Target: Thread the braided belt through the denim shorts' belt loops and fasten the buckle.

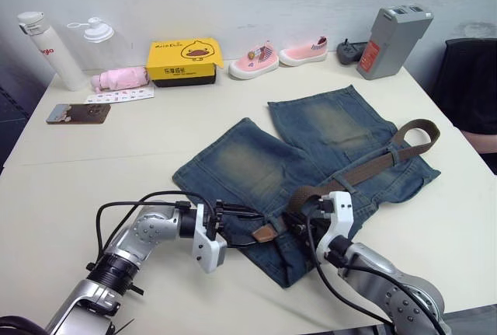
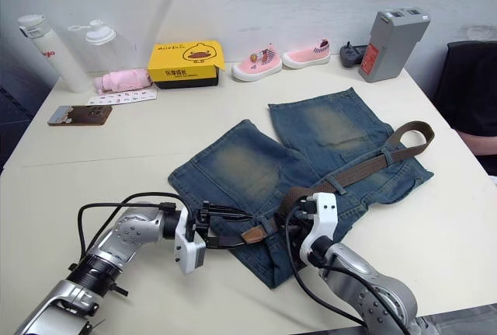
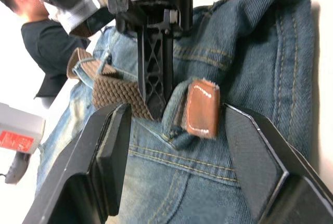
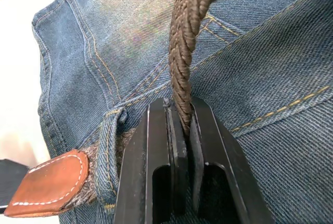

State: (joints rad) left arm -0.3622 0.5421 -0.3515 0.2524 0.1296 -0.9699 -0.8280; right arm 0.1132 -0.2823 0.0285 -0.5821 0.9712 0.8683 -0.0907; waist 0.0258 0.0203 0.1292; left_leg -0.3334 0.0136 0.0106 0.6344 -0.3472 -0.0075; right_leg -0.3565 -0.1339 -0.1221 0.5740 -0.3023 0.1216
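Observation:
The denim shorts [image 1: 311, 156] lie flat on the white table, waistband toward me. The braided belt [image 1: 373, 165] runs along the waistband from a curl at the right. Its brown leather tip [image 3: 202, 108] pokes out of one of the belt loops [image 4: 112, 151] near the middle. My right gripper [image 4: 179, 112] is shut on the belt just behind that loop. The left gripper [image 1: 247, 228] is open, one finger on each side of the leather tip, touching nothing. The buckle is hidden.
Along the far edge stand a white bottle [image 1: 48, 49], a pink folded umbrella [image 1: 120, 78], a yellow box [image 1: 185, 61], two pink shoes [image 1: 254, 61], and a grey device [image 1: 394, 40]. A phone [image 1: 78, 113] lies far left. A person [image 3: 47, 47] sits at the right.

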